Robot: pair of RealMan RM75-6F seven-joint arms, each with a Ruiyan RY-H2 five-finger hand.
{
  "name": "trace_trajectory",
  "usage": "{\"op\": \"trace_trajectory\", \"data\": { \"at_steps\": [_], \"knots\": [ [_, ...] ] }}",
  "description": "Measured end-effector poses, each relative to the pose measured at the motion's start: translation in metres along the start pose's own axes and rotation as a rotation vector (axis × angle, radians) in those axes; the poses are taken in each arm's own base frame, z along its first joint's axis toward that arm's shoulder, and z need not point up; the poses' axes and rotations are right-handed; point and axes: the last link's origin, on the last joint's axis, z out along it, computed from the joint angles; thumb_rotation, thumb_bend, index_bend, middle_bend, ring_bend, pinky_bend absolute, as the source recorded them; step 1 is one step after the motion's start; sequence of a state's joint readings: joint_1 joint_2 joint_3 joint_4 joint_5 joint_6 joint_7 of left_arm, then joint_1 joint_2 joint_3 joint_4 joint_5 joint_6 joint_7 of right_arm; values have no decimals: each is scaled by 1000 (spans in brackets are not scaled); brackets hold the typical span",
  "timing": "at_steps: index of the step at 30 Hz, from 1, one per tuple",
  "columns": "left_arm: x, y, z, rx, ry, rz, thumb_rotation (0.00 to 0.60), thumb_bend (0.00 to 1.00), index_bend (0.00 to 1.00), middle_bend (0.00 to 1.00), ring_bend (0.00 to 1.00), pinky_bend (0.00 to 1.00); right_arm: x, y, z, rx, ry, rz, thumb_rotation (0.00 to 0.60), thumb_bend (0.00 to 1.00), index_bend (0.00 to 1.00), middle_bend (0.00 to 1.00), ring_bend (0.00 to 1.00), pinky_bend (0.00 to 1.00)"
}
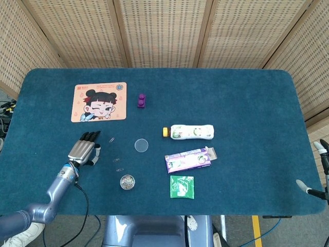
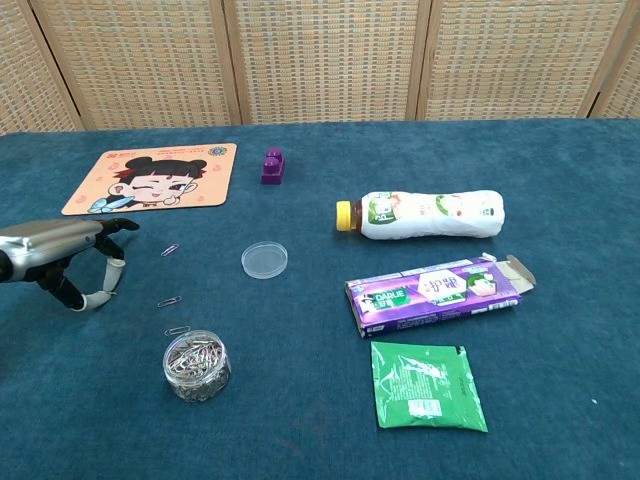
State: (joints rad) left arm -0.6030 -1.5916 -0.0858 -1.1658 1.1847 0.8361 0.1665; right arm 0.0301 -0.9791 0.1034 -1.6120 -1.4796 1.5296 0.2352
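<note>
The left hand rests on the blue desk, fingers pinched on a small wire paper clip, left of the clear round jar of clips.

open cloth right of bottle | clips crowd left hand

A lab-style test bench; blue felt table ringed by woven screens, cables beneath.
</note>
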Motion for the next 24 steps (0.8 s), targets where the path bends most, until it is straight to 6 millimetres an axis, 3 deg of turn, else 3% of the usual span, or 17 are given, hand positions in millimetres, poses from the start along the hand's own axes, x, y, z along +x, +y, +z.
{"op": "trace_trajectory", "data": {
  "at_steps": [6,11,18,24],
  "knots": [
    [3,3,0,-9,13,1,600,438,691,0,0,0,0,0,0,-1,-1,-1,600,0,0,0,0,0],
    [18,13,-7,-53,64,-32,600,440,693,0,0,0,0,0,1,-1,-2,0,600,0,0,0,0,0],
    [41,45,-31,-216,121,-21,600,442,693,0,0,0,0,0,0,-1,0,2,600,0,0,0,0,0],
    [35,80,-59,-365,86,22,600,442,693,0,0,0,1,0,0,0,2,2,600,0,0,0,0,0]
  ]
}}
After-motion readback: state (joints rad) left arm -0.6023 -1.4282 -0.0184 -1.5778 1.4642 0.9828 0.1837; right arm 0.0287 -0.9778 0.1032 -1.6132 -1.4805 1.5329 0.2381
